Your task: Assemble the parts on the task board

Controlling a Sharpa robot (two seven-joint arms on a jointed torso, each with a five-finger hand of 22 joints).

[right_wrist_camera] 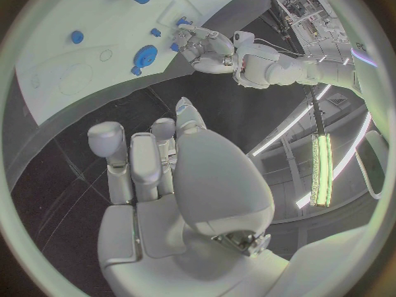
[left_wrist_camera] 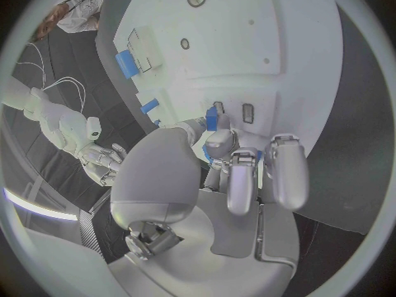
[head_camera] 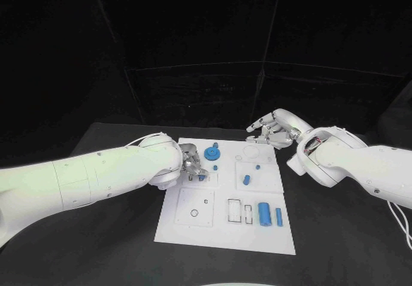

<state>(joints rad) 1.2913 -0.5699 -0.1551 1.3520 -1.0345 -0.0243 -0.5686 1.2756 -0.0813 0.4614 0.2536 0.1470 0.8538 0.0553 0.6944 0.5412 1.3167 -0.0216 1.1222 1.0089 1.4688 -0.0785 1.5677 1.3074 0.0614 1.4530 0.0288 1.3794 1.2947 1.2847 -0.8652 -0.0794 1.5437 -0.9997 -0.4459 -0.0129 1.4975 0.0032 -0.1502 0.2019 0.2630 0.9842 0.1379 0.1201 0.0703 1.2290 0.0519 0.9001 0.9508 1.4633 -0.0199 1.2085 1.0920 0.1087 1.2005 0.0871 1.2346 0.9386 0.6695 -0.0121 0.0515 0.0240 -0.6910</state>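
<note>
Dark surroundings, brightly lit white task board (head_camera: pixel 225 205); wrist views bend strongly at their rims.

No readable text, label, brand, number or sign stands anywhere — the task board (head_camera: pixel 225 235) carries only plain outlined recesses with no lettering, and the white arms and the bench (head_camera: pixel 343 238) bear no marking that can be made out.
</note>
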